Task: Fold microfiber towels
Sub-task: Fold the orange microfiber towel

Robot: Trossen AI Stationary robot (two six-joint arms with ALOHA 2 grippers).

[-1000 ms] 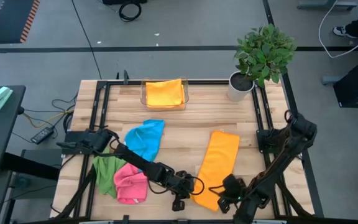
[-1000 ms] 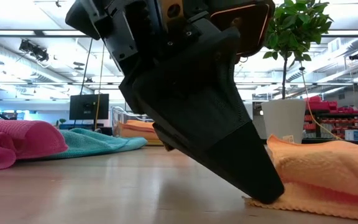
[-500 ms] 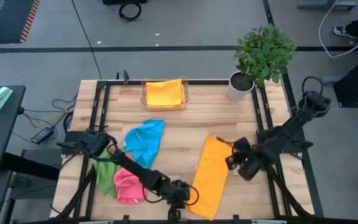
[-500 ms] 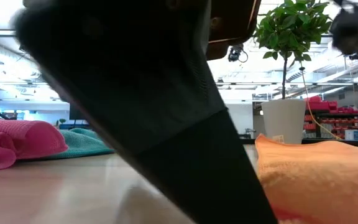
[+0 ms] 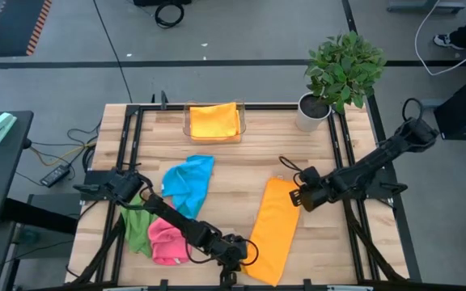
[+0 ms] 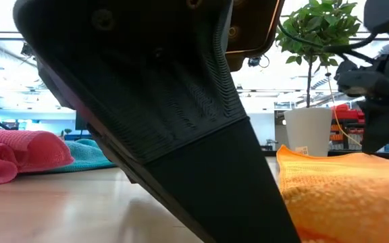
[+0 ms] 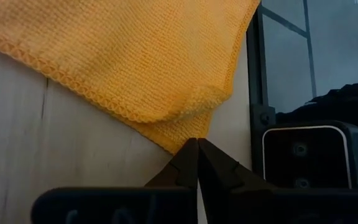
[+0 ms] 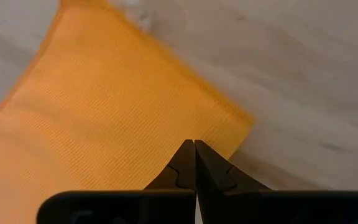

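Observation:
An orange towel [image 5: 273, 230], folded into a long strip, lies on the table's near right part and also shows in the low view [image 6: 343, 196]. My left gripper [image 5: 239, 257] is shut at the strip's near left corner. Its dark finger [image 6: 181, 135] fills most of the low view. My right gripper [image 5: 298, 196] is shut at the strip's far right corner and comes down onto it in the low view [image 6: 373, 145]. A blue towel [image 5: 188, 182], a green towel [image 5: 138, 222] and a pink towel [image 5: 170, 238] lie bunched on the left. My left gripper pinches the lower layer of the towel's corner [image 7: 174, 138] at its fingertips, coming in low from the table's left. The upper layer puckers [image 7: 197, 99] just ahead of the tips. The towel lies on the table. My right gripper rests its shut fingertips on the towel's top face [image 8: 185, 127], a little in from the far right corner [image 8: 241, 124], slanting down from the table's right. The towel lies flat under them. I cannot tell whether any cloth is caught between the fingers.
A clear tray [image 5: 188, 129] at the table's far middle holds a folded orange towel [image 5: 213, 121]. A potted plant [image 5: 330, 81] stands at the far right corner. Bare wood lies between the blue towel and the orange strip.
My right gripper has gone from the strip's near end toward the table's far edge, to the far right corner. My left gripper has moved a little toward the table's near edge. The strip has slid slightly toward the near edge.

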